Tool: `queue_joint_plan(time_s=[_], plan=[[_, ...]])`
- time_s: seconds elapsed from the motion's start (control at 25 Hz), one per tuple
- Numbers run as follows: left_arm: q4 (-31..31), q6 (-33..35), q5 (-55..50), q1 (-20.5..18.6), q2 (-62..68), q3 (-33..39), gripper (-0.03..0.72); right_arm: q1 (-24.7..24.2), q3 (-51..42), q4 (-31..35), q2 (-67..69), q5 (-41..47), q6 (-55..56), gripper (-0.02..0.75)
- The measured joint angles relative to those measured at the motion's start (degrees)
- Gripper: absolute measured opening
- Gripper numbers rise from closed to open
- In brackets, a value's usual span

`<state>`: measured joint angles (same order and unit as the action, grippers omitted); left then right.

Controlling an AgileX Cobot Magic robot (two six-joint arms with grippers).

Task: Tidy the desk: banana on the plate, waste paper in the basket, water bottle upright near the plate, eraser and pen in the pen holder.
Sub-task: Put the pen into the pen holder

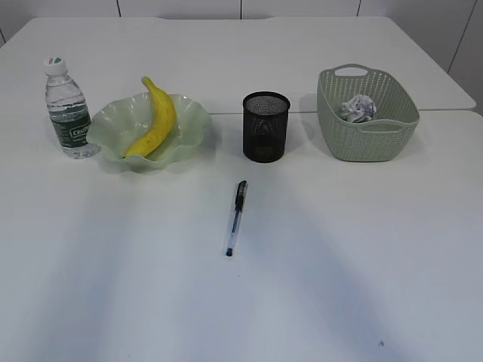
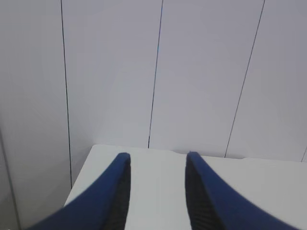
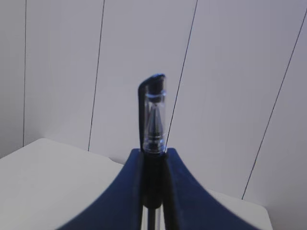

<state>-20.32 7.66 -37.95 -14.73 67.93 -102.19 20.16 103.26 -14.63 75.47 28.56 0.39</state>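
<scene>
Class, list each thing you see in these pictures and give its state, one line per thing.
Water bottle: upright, capped, beside the plate.
Banana: lying on the plate.
Pen holder: upright.
Waste paper: crumpled, in the basket.
Pen on table: lying flat, capped.
Left hand: open, empty.
Right hand: shut on a capped pen.

Banana (image 1: 155,121) on plate (image 1: 195,121), water bottle (image 1: 68,113) upright beside it, paper (image 1: 358,108) in basket (image 1: 367,142) — pen (image 1: 236,217) flat before the pen holder (image 1: 266,134).

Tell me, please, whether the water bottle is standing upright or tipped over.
Upright: the water bottle stands on its base, cap uppermost, beside the plate.
</scene>
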Motion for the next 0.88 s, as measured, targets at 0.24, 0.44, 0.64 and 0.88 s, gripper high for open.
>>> queue_joint_plan(time_s=[0.24,0.44,0.64,0.88], plan=[[-0.48,0.00,-0.48,0.00,0.00,0.00,0.260,0.00,-12.97,0.00,-2.28,-8.81,0.00,0.060],[-0.76,0.00,-2.21,0.00,0.00,0.00,0.260,0.00,-21.65,0.00,-2.28,-16.73,0.00,0.060],[-0.99,0.00,-2.34,0.00,0.00,0.00,0.260,0.00,-26.93,0.00,-0.90,-23.62,0.00,0.060],[-1.21,0.33,-2.37,0.00,0.00,0.00,0.260,0.00,-27.31,0.10,4.70,-27.25,0.65,0.060]])
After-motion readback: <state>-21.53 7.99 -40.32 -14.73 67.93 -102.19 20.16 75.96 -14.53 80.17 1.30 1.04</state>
